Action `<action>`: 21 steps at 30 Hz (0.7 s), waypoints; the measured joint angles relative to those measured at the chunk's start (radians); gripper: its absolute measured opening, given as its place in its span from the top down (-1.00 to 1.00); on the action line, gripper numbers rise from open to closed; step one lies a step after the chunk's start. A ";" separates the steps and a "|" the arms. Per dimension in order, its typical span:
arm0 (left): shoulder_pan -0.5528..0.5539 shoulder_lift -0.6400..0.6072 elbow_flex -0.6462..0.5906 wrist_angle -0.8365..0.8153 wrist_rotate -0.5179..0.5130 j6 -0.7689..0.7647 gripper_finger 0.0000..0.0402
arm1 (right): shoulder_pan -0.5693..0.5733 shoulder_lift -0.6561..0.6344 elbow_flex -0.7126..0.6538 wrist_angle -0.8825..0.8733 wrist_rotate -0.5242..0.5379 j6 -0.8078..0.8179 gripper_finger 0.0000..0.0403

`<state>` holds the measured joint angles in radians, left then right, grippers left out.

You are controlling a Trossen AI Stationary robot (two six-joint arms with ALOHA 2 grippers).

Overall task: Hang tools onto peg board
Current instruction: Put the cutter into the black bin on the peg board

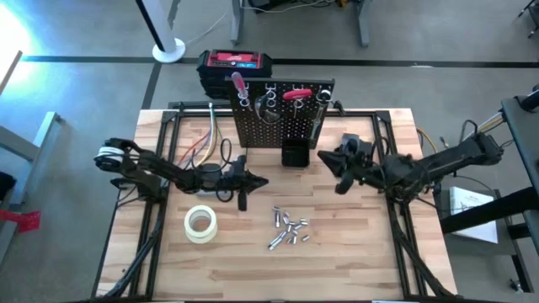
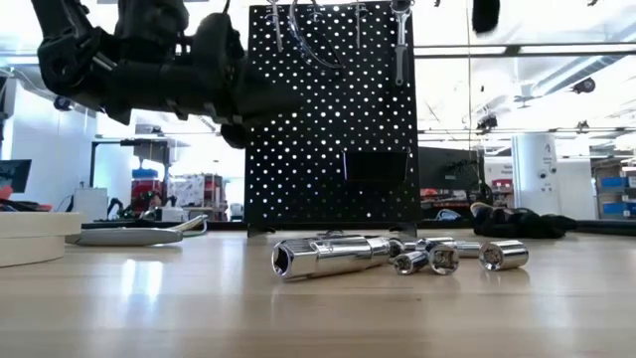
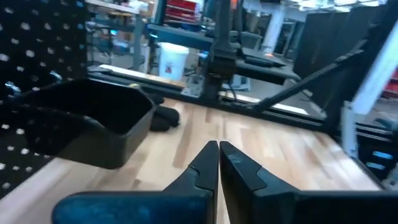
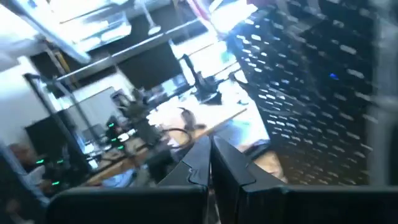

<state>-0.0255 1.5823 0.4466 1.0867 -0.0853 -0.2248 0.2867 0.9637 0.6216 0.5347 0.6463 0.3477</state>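
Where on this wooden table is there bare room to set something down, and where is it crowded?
Free: the front strip of the wooden table, below the whitish tape roll and the cluster of short silvery bits; also the front right corner. Crowded: around the upright black perforated peg board and small black bin, flanked by the shut left gripper and right gripper.

Two dark jointed arms, black cabling

No readable text, labels, brand names, numbers or signs appear in any view; the red-and-black box (image 1: 235, 61) behind the peg board (image 1: 282, 114) has a pale patch on its lid, but any lettering there is too small to make out
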 joint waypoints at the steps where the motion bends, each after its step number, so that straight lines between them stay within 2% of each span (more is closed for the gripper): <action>1: -0.005 -0.003 -0.001 0.003 0.001 -0.002 0.98 | 0.000 0.000 0.060 -0.094 -0.002 0.028 0.99; 7: -0.017 -0.007 0.003 0.010 -0.003 -0.003 0.98 | 0.005 0.054 0.484 -0.970 -0.072 0.275 0.99; 9: -0.017 -0.001 0.022 0.013 -0.007 -0.005 0.98 | 0.012 0.090 0.584 -1.233 -0.072 0.364 0.99; 11: -0.017 0.003 0.042 0.012 -0.007 -0.002 0.98 | 0.024 0.118 0.634 -1.420 -0.074 0.403 0.99; 14: -0.019 0.016 0.075 -0.011 -0.007 0.023 0.98 | 0.036 0.137 0.650 -1.515 -0.147 0.410 0.99; 17: -0.020 0.034 0.106 -0.030 -0.007 0.032 0.98 | 0.025 0.148 0.649 -1.525 -0.254 0.368 0.99; 21: -0.020 0.045 0.130 -0.051 0.025 0.028 0.98 | -0.012 0.172 0.649 -1.528 -0.286 0.342 0.99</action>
<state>-0.0453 1.6273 0.5764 1.0357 -0.0607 -0.1969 0.2748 1.1362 1.2706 -0.9928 0.3599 0.6899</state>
